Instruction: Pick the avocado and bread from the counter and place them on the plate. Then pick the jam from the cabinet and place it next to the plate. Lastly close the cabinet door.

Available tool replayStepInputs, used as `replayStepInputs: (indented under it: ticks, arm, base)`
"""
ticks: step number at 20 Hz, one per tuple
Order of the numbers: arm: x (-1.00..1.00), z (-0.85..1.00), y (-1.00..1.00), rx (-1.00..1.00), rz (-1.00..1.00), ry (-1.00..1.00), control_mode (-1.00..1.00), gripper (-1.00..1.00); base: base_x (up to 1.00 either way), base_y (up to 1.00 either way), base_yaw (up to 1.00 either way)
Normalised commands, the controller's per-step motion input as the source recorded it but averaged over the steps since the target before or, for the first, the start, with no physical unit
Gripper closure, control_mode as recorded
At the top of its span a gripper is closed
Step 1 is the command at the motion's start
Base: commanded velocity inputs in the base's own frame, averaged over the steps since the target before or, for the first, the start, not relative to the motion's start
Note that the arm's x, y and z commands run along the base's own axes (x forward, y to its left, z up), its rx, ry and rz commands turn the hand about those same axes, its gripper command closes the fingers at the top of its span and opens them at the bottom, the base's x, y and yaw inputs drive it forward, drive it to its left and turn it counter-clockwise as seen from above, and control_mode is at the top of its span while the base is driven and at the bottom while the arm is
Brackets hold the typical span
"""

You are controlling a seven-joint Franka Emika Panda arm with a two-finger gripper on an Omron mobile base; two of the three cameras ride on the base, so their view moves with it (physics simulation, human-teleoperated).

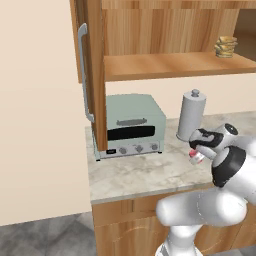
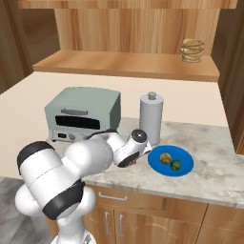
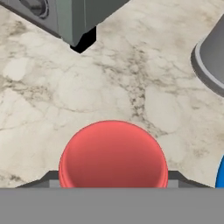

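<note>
Marbled stone, left base view: the counter is a light grey-beige worktop over wooden base units.
Cabinet, left base view: warm brown wood-grain cabinet on the wall, door swung open edge-on, long grey handle.
Shelf, left base view: a stack of tan discs at the right end.
Surroundings, left base view: a pale green toaster oven with rounded corners; a steel canister with a knob lid beside it.
Gripper, left base view: the gripper hangs just above the counter in front of the canister, jaws clamped on the jam, a small red jar with a pale band.
Plate, right base view: flat round bright blue plate on the counter, right of the gripper.
Food, right base view: the golden-tan bread and dark green avocado sit side by side on the plate.
Obstruction, right base view: the white arm hides the jam and part of the oven front.
Jam, hand view: smooth red round body between the fingertips, over bare veined stone.
Edges, hand view: oven corner upper left, canister base upper right, plate rim lower right.
</note>
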Motion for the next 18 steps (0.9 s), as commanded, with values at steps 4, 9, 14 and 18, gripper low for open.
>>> replayStepInputs:
  ticks: [4,9,14,18]
  arm:
    - [0.19,-0.23,-0.2,-0.01,0.12,0.0,-1.0,1.0]
    - [0.21,-0.16,-0.15,0.0,0.12,0.0,-1.0,1.0]
    - [0.17,-0.17,-0.13,-0.01,0.13,0.0,-1.0,1.0]
    - [0.06,-0.2,-0.06,-0.01,0.12,-0.01,-1.0,-1.0]
  base:
    - [0.0,0.0,0.0]
    - [0.0,0.0,0.0]
    - [0.0,0.0,0.0]
    - [0.0,0.0,0.0]
